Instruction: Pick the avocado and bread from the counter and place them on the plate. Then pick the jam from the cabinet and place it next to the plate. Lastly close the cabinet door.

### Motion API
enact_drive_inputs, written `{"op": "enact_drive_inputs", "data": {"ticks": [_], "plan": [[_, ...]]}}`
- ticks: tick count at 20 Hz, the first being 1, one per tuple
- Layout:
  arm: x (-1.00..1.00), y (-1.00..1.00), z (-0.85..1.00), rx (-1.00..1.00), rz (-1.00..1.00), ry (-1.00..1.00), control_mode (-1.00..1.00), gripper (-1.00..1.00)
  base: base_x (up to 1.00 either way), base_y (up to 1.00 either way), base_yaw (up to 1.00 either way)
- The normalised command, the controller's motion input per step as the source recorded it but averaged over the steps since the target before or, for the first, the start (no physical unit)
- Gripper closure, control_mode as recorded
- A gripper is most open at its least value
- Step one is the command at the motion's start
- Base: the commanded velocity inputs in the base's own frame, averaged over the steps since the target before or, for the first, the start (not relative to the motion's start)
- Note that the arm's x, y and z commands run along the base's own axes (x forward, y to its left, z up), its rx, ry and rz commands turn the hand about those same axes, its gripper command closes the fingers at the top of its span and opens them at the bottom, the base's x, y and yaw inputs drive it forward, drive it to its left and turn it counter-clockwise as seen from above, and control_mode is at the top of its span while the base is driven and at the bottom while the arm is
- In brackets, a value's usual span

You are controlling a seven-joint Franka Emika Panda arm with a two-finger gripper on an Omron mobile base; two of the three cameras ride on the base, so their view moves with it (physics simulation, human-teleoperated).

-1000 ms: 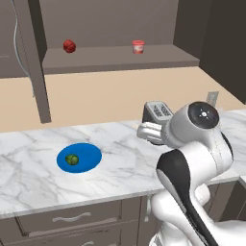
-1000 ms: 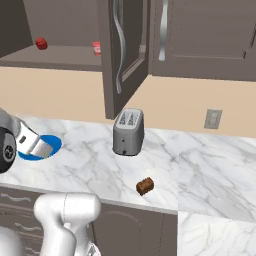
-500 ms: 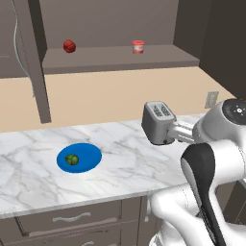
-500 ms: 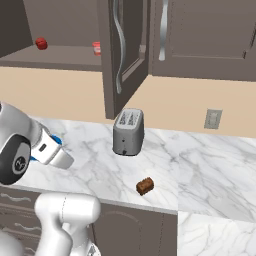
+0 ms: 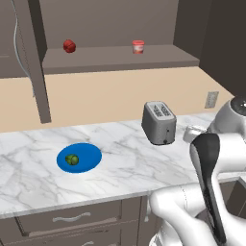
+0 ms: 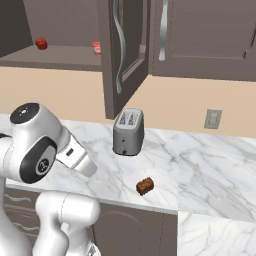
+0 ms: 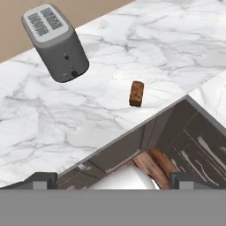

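Observation:
The avocado (image 5: 72, 159) lies on the blue plate (image 5: 91, 154) at the left of the marble counter (image 5: 134, 166). The bread (image 6: 145, 186) (image 7: 137, 93) rests near the counter's front edge, right of the toaster. My gripper (image 7: 113, 180) hangs open and empty above that front edge, with the bread ahead of it and well clear of both fingertips (image 7: 42, 178). The jam (image 5: 138, 46) stands on the shelf of the cabinet (image 5: 120, 57). The cabinet door (image 6: 120, 55) with its curved silver handle stands open and half hides the jam (image 6: 96, 48).
A grey toaster (image 5: 159, 122) (image 6: 128, 132) (image 7: 55, 42) stands on the counter behind the bread. A dark red ball (image 5: 69, 46) sits on the shelf left of the jam. A wall outlet (image 6: 213, 119) is at the right. Drawers (image 5: 72, 218) run below the counter.
The arm has swung right, away from the plate and past the toaster toward the bread's side of the counter. The gripper has stayed open. The avocado has stayed on the plate.

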Motion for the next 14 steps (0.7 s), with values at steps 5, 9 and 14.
{"op": "enact_drive_inputs", "data": {"ticks": [5, 9, 14], "plan": [[0.01, -0.27, -0.46, -0.07, -0.07, 0.05, -1.00, -1.00, 0.00, 0.00, 0.00], [0.00, -0.38, -0.27, 0.00, -0.07, 0.00, -1.00, -1.00, 0.00, 0.00, 0.00], [0.00, -0.37, -0.32, 0.00, -0.05, 0.00, -1.00, -1.00, 0.00, 0.00, 0.00]]}}
